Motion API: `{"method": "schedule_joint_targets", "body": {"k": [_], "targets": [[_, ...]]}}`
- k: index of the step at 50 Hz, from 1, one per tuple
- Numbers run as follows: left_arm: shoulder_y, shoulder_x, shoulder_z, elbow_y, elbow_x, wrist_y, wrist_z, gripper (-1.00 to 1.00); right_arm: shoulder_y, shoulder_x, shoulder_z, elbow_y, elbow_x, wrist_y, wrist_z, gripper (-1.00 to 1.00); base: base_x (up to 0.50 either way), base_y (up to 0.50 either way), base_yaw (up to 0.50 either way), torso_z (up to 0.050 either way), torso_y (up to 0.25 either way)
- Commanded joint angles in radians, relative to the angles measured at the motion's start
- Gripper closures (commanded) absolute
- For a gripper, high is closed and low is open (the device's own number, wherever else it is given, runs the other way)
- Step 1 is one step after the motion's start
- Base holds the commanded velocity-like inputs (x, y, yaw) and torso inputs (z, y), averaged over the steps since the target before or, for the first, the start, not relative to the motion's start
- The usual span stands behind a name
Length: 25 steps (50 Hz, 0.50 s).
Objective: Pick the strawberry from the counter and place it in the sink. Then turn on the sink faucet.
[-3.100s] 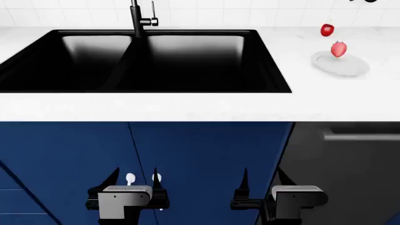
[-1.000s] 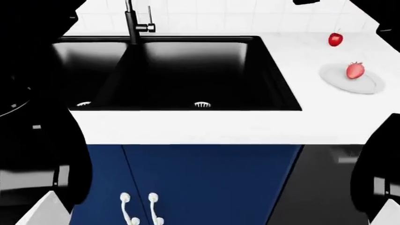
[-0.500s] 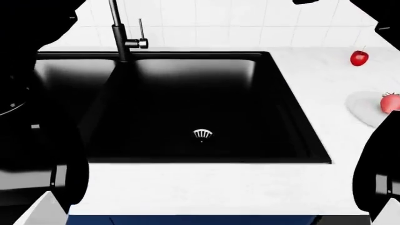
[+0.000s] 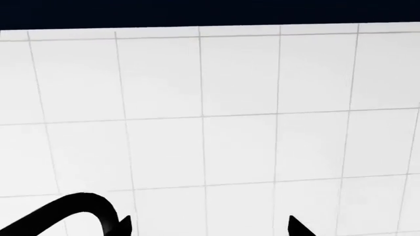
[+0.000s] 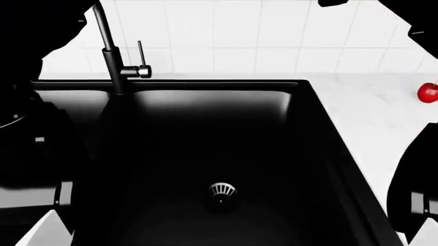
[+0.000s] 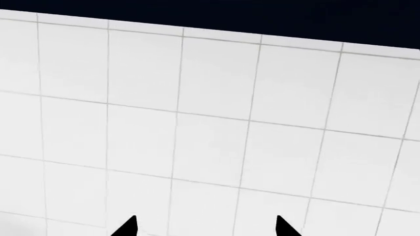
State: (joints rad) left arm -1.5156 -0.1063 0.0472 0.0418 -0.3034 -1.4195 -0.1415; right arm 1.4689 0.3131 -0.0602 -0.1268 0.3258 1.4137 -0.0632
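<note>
both tools spread, holding nothing: left tool, right tool.

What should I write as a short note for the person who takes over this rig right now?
Left pincer: open, empty, facing the tiled wall.
Right pincer: open, empty, also facing the tiles.
The sink is directly below the head camera; only its drain strainer lies inside. The sink faucet stands at the back rim.
The strawberry is in no current view; only a rounder red fruit shows on the counter at right.
Done: nothing. Left: find and grasp the strawberry, put it in the sink, turn on the faucet.
</note>
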Motion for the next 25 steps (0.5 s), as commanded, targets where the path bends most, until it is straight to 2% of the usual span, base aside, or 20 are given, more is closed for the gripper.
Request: {"method": "schedule_joint_targets", "body": {"k": [1, 9, 16, 22, 24, 25], "targets": [[0.004, -0.005, 0.005, 0.003, -0.009, 0.002, -0.008, -1.00, -0.006, 0.003, -0.006, -0.008, 0.010, -0.002, -0.003, -1.00, 0.50, 0.00, 0.00, 0.000, 0.000], [0.009, -0.005, 0.008, 0.000, -0.016, 0.008, -0.011, -1.00, -0.008, 0.005, -0.004, -0.008, 0.014, -0.009, -0.003, -1.00, 0.50, 0.00, 0.00, 0.000, 0.001], [0.011, -0.006, 0.003, 0.006, -0.021, 0.009, -0.019, -1.00, -0.010, 0.017, -0.016, -0.024, 0.019, 0.000, -0.005, -1.00, 0.00, 0.00, 0.00, 0.000, 0.000], [0.024, -0.015, 0.007, -0.014, -0.021, 0.034, -0.017, -1.00, -0.033, 0.097, -0.004, -0.158, 0.061, 0.143, -0.020, -1.00, 0.00, 0.00, 0.00, 0.000, 0.000], [0.025, -0.018, 0.010, -0.025, -0.019, 0.047, -0.017, -1.00, -0.047, 0.143, 0.029, -0.172, 0.143, 0.156, 0.041, -1.00, 0.00, 0.00, 0.00, 0.000, 0.000], [0.026, -0.016, 0.009, -0.026, -0.021, 0.045, -0.018, -1.00, -0.052, 0.195, 0.057, -0.170, 0.254, 0.157, 0.131, -1.00, 0.00, 0.00, 0.00, 0.000, 0.000]]}}
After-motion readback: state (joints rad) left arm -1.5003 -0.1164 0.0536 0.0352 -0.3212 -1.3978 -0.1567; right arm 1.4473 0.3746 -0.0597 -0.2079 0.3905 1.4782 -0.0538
